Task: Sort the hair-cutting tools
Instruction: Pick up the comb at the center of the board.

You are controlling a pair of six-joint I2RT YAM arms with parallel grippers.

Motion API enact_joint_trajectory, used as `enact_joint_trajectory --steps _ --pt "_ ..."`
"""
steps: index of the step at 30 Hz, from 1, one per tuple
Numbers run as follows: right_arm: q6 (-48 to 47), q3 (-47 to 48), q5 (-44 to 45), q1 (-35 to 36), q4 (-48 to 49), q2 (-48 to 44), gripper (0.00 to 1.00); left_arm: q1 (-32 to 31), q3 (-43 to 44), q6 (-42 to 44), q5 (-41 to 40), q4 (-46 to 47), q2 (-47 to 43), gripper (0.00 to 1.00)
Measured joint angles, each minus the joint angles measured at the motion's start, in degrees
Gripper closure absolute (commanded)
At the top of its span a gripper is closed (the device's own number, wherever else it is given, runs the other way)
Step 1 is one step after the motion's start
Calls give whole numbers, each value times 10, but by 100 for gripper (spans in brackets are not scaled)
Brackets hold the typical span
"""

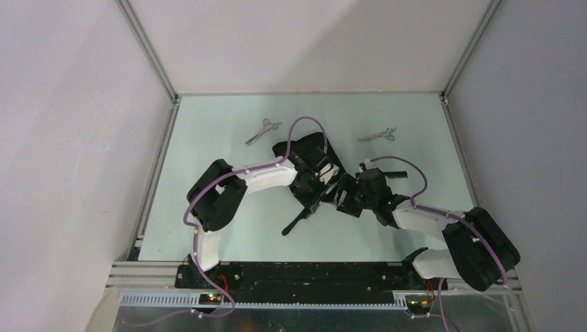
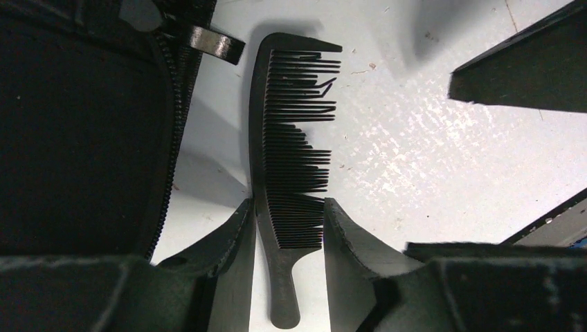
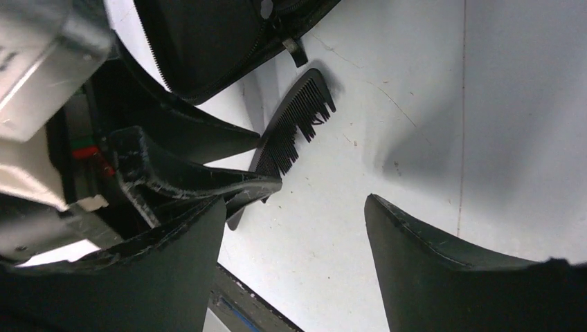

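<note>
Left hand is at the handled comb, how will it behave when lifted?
The handled comb looks thin and flat, probably light. Some teeth are bent, so squeezing by the left hand may flex more. Held near its handle end, the toothed end might dip.

handled comb [image 2: 291, 173] just beside zip case [image 2: 76, 124]

From overhead, the left arm [image 1: 266, 176] is covering most of the black zip case [image 1: 332, 151], while the left hand [image 1: 309, 200] is hiding the teeth of the black handled comb [image 1: 293, 225], leaving only its handle showing on the worktop [image 1: 208, 138]. Two silver scissors [image 1: 263, 130], the second pair [image 1: 378, 135] further right, are appearing too small to show their blades clearly. In the left wrist view the case is running off the left edge, and the right hand's fingers [image 2: 512, 76] are blurring at the right edge.
</note>
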Motion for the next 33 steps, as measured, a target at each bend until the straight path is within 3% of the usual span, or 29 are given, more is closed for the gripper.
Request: enact_joint_trajectory --steps 22,30,33 --pt "123 -2 30 10 212 160 41 13 -11 -10 30 13 -5 94" --pt "153 -4 30 11 290 213 57 14 -12 -11 31 15 -5 95" --pt "157 -5 30 12 309 228 72 14 -12 -11 31 15 -5 95"
